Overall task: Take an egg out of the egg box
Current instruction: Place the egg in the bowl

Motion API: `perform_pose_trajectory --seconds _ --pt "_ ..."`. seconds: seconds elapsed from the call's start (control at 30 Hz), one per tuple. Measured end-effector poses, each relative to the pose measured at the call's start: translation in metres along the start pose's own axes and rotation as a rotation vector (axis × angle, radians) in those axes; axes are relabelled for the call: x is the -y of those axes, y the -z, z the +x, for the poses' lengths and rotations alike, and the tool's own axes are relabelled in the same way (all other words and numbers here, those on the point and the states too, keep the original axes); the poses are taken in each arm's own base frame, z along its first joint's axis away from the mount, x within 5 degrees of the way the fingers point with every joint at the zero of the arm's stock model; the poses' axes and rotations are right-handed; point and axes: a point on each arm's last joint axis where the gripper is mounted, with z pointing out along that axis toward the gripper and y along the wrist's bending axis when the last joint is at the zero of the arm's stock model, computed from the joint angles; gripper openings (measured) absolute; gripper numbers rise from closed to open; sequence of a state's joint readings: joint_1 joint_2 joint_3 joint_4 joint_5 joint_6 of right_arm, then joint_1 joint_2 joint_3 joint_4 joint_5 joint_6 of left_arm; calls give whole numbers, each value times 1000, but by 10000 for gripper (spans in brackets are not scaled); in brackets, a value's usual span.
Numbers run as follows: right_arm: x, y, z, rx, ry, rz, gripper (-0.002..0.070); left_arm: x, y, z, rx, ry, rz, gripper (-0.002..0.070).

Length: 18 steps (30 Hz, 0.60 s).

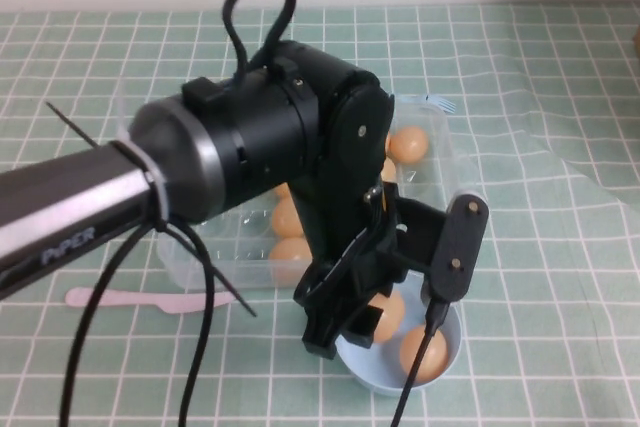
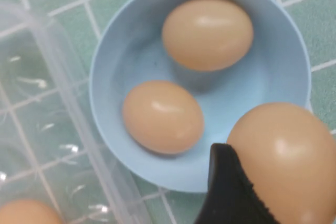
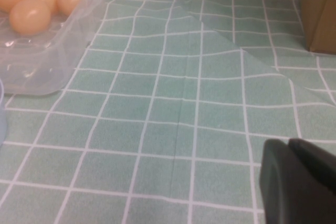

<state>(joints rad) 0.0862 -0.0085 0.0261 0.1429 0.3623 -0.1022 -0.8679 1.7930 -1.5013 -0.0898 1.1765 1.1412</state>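
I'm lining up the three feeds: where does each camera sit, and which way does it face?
High: raised on the robot's side, angled down at the egg box and bowl; left arm fills it.
Left wrist: looks down into the bowl; left tool holds an egg.
Right wrist: low over the cloth, parked; right tool at the edge.
All share the box.
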Motion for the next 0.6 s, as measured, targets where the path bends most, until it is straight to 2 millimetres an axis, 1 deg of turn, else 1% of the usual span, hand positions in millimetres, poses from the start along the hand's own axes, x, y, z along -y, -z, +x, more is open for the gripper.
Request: perform_pose_trajectory --seconds 0.2,0.37,0.6 --pt "0 0 0 0 0 0 -17 -3 -23 -4 17 -89 70 348" --pt "0 0 0 0 0 0 -17 -6 -34 -5 19 -117 77 348" --pt "0 0 0 0 0 0 -17 -8 -48 -6 24 -114 96 348"
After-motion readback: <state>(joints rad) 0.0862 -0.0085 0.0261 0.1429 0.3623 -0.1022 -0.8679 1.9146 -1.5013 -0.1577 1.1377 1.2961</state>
